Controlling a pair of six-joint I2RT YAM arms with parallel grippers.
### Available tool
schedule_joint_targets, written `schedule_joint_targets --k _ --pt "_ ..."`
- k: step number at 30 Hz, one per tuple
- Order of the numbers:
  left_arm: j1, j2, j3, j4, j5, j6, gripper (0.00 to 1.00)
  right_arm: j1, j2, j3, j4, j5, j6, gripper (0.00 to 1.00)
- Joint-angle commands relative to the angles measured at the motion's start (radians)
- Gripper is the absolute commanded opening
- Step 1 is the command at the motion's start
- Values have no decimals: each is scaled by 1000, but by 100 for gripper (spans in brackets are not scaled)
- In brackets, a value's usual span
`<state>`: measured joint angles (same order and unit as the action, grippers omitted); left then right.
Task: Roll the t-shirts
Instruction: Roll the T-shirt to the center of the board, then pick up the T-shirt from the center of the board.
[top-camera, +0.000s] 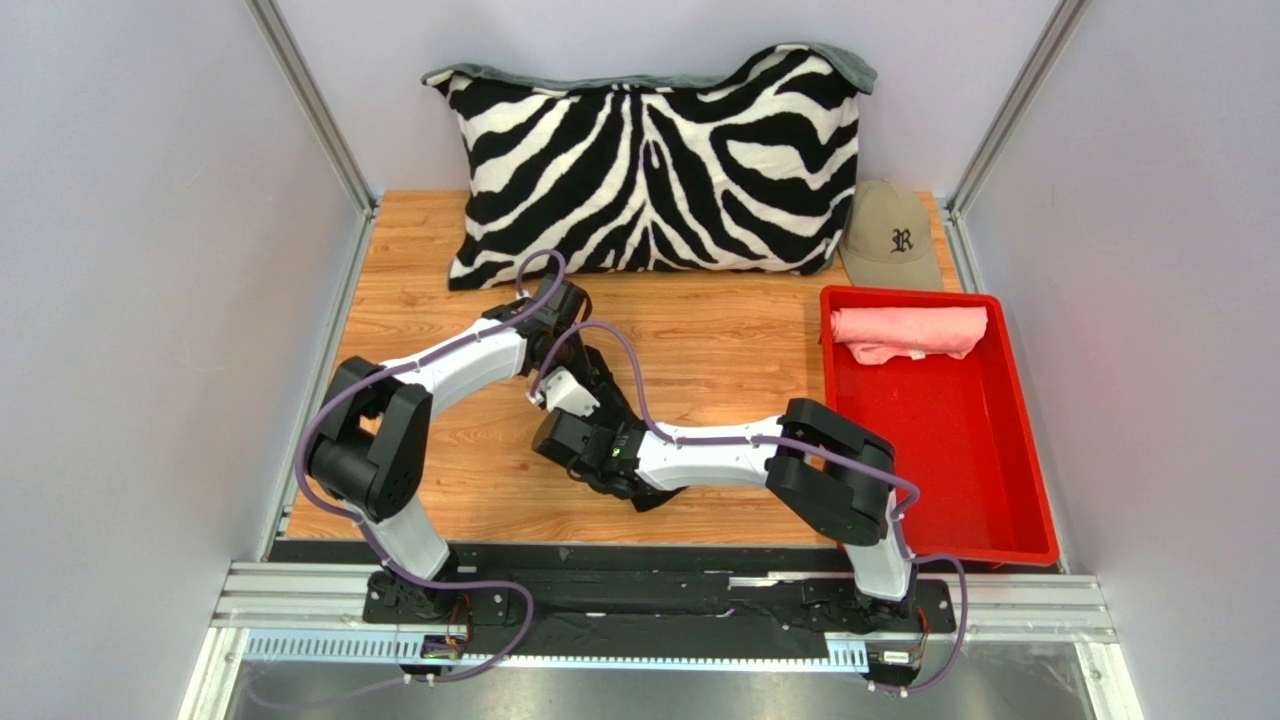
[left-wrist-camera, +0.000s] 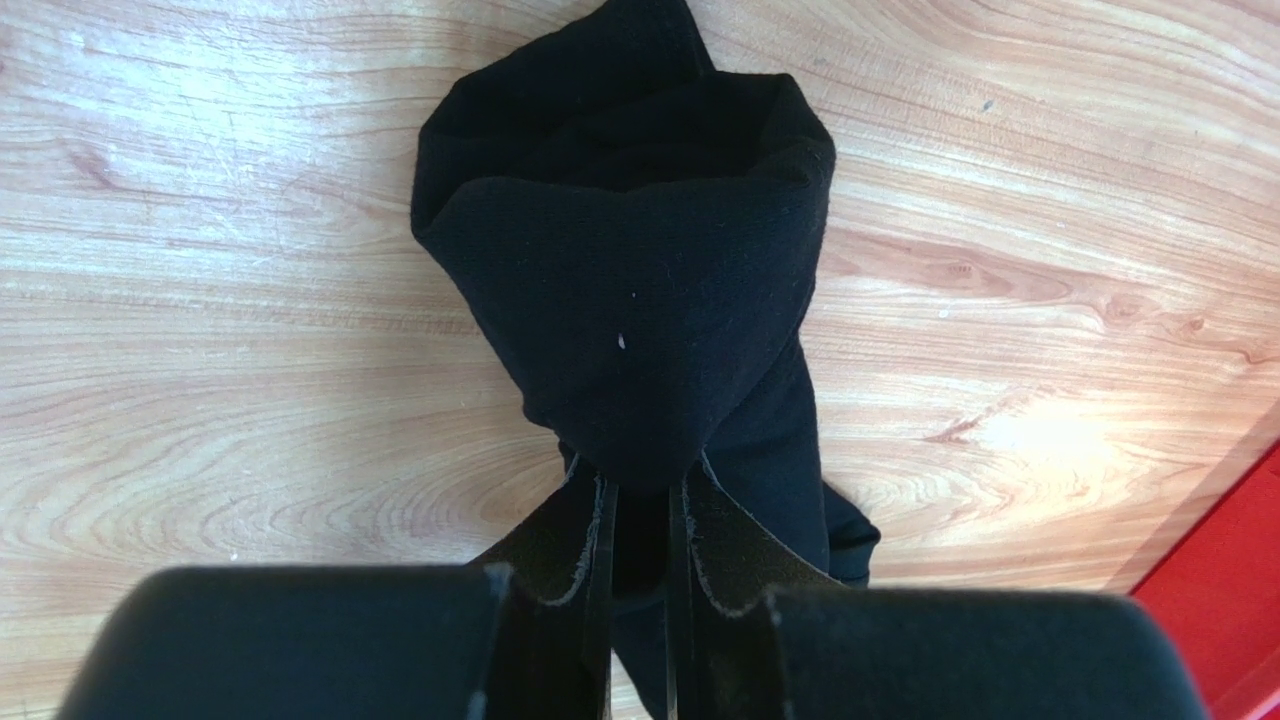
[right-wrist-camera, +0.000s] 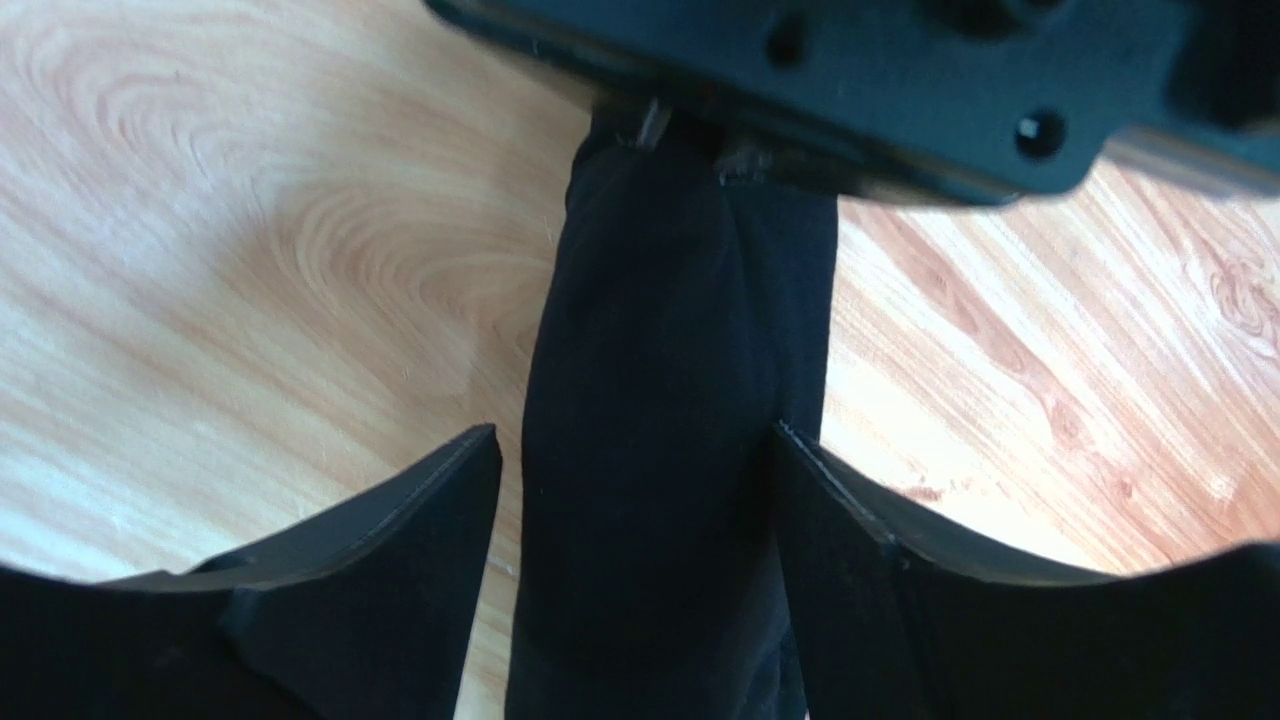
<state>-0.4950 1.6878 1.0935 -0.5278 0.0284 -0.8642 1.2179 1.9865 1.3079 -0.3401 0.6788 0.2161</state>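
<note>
The black t-shirt (left-wrist-camera: 631, 255) is a rolled bundle on the wooden table. My left gripper (left-wrist-camera: 642, 488) is shut on its far end, with cloth pinched between the narrow jaws. My right gripper (right-wrist-camera: 639, 495) is open and straddles the same black roll (right-wrist-camera: 676, 435); the roll lies between its fingers (right-wrist-camera: 436, 510), and the left gripper's body shows just beyond. In the top view both grippers meet mid-table, left (top-camera: 586, 393) and right (top-camera: 559, 435), and hide most of the black shirt. The salmon pink t-shirt (top-camera: 909, 330) lies rolled at the far end of the red tray (top-camera: 962, 450).
A zebra-striped pillow (top-camera: 654, 165) leans on the back wall. A tan baseball cap (top-camera: 891, 237) sits at the back right, just behind the tray. The red tray's corner shows in the left wrist view (left-wrist-camera: 1225, 600). Walls close in both sides.
</note>
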Motion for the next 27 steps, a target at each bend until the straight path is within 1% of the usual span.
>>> schedule_joint_targets --k 1,3,6,13,17,20,23,24,26,27 --pt "-28 13 29 -61 7 22 11 -11 -61 -30 0 -39 -4 71" --pt "-28 18 32 -61 10 22 11 -6 -106 -64 18 -42 -3 72" --pt "-27 21 34 -64 15 24 11 3 -137 -101 67 -47 -15 76" --pt "-28 27 32 -69 25 21 11 3 -29 -52 47 -30 -70 77" --pt "-27 27 32 -72 28 24 11 3 23 -18 29 -36 -70 75" --pt "-27 24 32 -75 27 24 11 2 31 -12 16 -38 -51 72" --pt "-27 23 31 -74 33 28 11 -18 3 -33 15 -85 -23 61" --pt "-27 21 28 -72 33 30 12 -23 -5 -39 15 -102 0 50" --pt "-25 13 28 -63 36 40 15 -44 -41 -65 13 -160 22 38" --pt "-24 10 28 -61 36 42 20 -49 -52 -73 15 -180 43 24"
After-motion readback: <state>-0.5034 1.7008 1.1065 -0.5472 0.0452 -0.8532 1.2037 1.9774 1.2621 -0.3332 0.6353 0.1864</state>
